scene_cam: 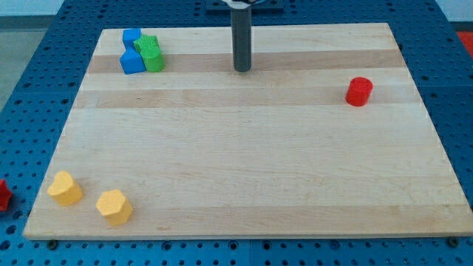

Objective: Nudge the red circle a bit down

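Note:
The red circle (359, 91) is a short red cylinder standing on the wooden board (244, 155) at the view's right, in the upper half. My tip (242, 69) is the lower end of the dark rod that comes down from the view's top centre. It touches the board well to the left of the red circle and slightly above it, apart from every block.
Two blue blocks (132, 52) and two green blocks (151, 53) cluster together at the top left. A yellow heart-shaped block and a yellow hexagonal block (65, 188) (114, 206) lie at the bottom left. A red piece (3, 195) lies off the board at the left edge.

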`<state>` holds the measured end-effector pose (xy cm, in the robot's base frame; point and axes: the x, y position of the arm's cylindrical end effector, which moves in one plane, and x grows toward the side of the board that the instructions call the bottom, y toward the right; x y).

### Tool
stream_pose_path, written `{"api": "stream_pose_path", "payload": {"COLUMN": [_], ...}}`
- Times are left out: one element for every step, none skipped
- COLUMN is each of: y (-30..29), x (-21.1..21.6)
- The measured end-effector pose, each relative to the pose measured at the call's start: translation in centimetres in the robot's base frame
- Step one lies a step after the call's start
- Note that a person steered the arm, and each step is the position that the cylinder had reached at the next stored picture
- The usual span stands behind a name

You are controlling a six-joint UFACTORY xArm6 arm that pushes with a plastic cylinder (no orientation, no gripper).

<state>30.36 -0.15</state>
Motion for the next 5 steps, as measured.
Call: {"api": "stream_pose_path", "payload": {"y": [1.4,5.5,13.4,21.4,19.1], "x": [-1.8,-4.3,-6.8,-3.4,3.8]}}
